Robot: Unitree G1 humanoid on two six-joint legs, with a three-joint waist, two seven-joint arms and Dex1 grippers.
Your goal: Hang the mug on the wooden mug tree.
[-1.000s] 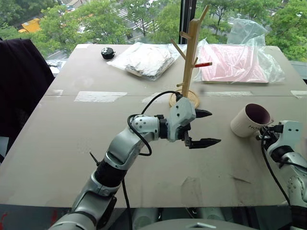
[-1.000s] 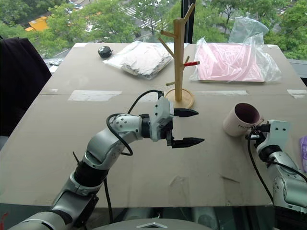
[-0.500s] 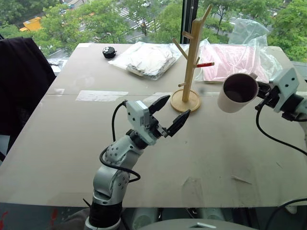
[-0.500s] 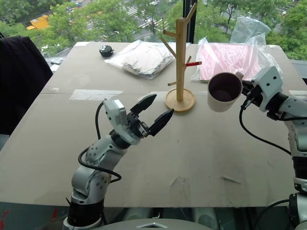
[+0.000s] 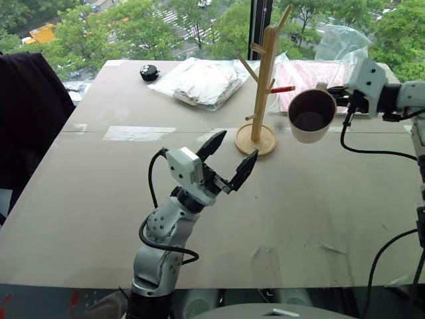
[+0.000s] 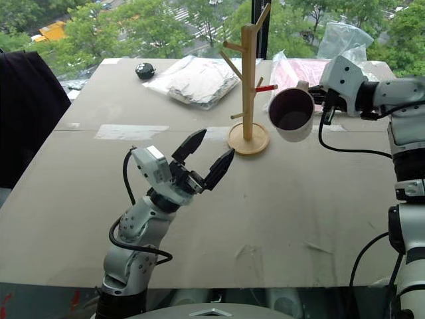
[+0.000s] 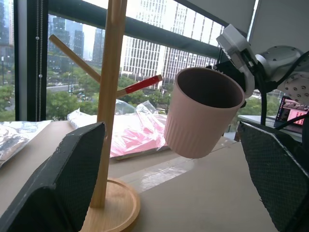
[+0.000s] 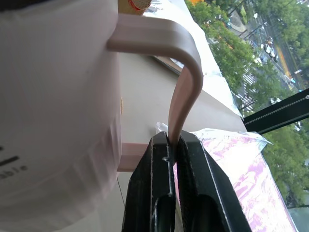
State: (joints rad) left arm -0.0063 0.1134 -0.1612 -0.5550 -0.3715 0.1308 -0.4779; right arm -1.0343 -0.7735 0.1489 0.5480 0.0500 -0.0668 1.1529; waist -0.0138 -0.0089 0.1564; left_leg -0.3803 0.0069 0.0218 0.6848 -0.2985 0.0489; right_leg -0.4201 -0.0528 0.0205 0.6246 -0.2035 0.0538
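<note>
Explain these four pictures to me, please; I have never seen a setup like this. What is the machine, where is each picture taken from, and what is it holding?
This is a two-armed humanoid robot at a table. The two wide pictures come from cameras in its head, looking down over its arms. The other two come from cameras on its wrists, looking along each gripper's black fingers.

The right gripper is shut on the handle of the mug, holding it in the air beside the wooden mug tree, near its red-tipped peg. The mug is not yet on any peg. The left gripper is open and empty, raised over the table in front of the tree.

At the far edge of the table lie a clear bag with something white, a bag with something pink and a small black object.
</note>
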